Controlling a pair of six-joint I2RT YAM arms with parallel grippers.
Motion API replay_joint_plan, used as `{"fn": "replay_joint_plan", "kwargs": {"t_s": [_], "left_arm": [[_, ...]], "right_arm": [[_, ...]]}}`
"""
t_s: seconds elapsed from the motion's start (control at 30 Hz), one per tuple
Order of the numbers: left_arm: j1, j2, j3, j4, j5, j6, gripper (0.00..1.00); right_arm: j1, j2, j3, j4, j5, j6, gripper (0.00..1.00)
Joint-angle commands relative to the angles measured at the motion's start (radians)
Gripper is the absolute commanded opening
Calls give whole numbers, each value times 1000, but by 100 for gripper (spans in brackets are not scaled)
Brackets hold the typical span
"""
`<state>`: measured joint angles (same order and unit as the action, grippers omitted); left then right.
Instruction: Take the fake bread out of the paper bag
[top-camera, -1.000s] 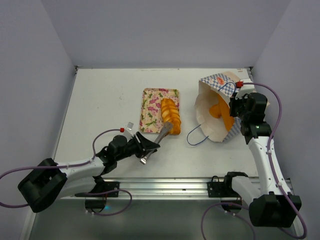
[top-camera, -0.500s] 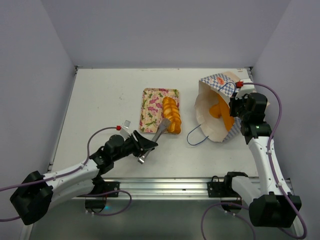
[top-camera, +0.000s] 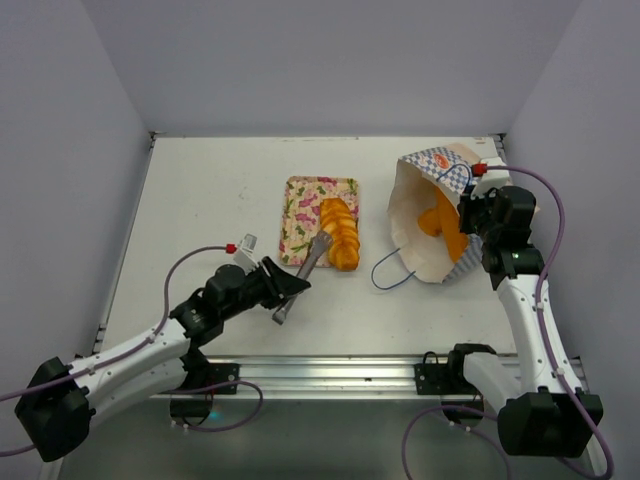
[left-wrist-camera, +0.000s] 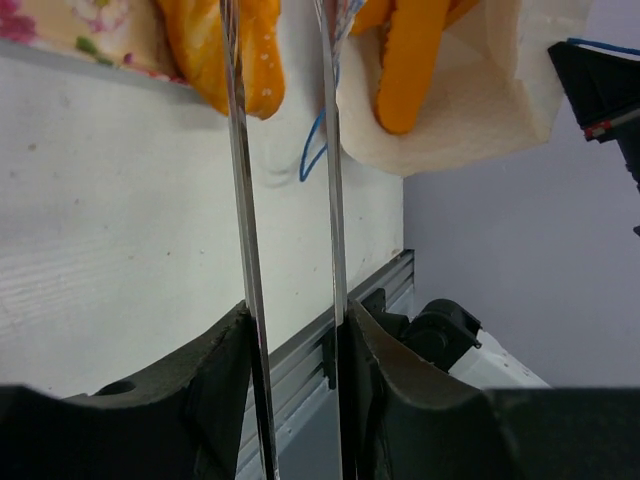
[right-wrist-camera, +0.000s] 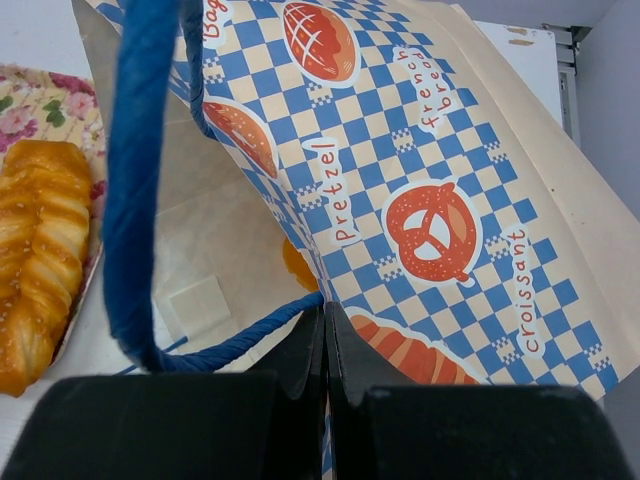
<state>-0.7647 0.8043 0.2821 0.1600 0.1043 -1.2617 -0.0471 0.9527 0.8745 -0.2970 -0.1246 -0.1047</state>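
The paper bag (top-camera: 425, 215) lies tilted with its mouth facing left; orange fake bread (top-camera: 443, 230) shows inside it. My right gripper (top-camera: 470, 213) is shut on the bag's checkered rim (right-wrist-camera: 430, 180), next to a blue cord handle (right-wrist-camera: 140, 180). A long ridged loaf (top-camera: 341, 234) lies on the flowered tray (top-camera: 303, 215). My left gripper (top-camera: 285, 292) holds metal tongs (top-camera: 308, 265), whose two blades (left-wrist-camera: 236, 150) stand apart, their tips at the loaf's left side. The left wrist view shows the loaf (left-wrist-camera: 245, 50) and the bread in the bag (left-wrist-camera: 410, 60).
A second blue handle (top-camera: 392, 275) lies on the table in front of the bag. The metal rail (top-camera: 330, 375) runs along the near edge. Grey walls close in the left, back and right sides.
The loaf still lies on the tray. My left gripper has turned a little, and the tongs now point along the loaf's left side.
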Motion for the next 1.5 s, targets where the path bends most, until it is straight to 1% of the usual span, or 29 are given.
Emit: {"fn": "replay_joint_plan", "kwargs": {"t_s": [0.0,0.03,0.13,0.2,0.27,0.33,0.37,0.5,0.6,0.63,0.67,0.77,0.87,0.93,1.17,1.47], "left_arm": [[-5,-31,109,-19,-31,148,41],[-7,-31,123,-13,-23,197,40],[-15,-13,155,50,69,270,36],[-22,28,175,90,121,312,35],[-39,102,199,116,184,378,34],[-83,151,250,121,193,444,34],[-99,203,267,119,193,465,34],[-171,335,344,160,172,519,36],[-191,461,410,225,173,528,38],[-196,496,460,231,175,539,39],[-200,563,485,230,175,544,39],[-219,677,587,204,163,561,40],[-239,760,676,139,112,585,41],[-248,806,706,121,89,590,42],[-277,889,808,79,14,594,44],[-295,946,914,-45,-94,599,46]], "right_arm": [[-5,-25,1,33,-27,2,0],[-7,-26,4,26,-39,-3,0],[-10,-35,18,7,-67,-21,0],[-11,-37,35,-11,-87,-36,0],[-13,-29,70,-53,-141,-62,0],[-14,-11,105,-103,-191,-82,0],[-16,-6,116,-119,-255,-113,0],[-16,14,153,-183,-332,-177,0],[-16,11,150,-197,-346,-197,0],[-16,6,146,-198,-349,-201,0],[-16,1,139,-195,-354,-202,0],[-17,-14,97,-176,-366,-201,0],[-22,-26,47,-149,-375,-201,0],[-25,-28,28,-143,-388,-205,0],[-27,-22,9,-137,-382,-224,0],[-27,-20,1,-151,-395,-251,0]]}}
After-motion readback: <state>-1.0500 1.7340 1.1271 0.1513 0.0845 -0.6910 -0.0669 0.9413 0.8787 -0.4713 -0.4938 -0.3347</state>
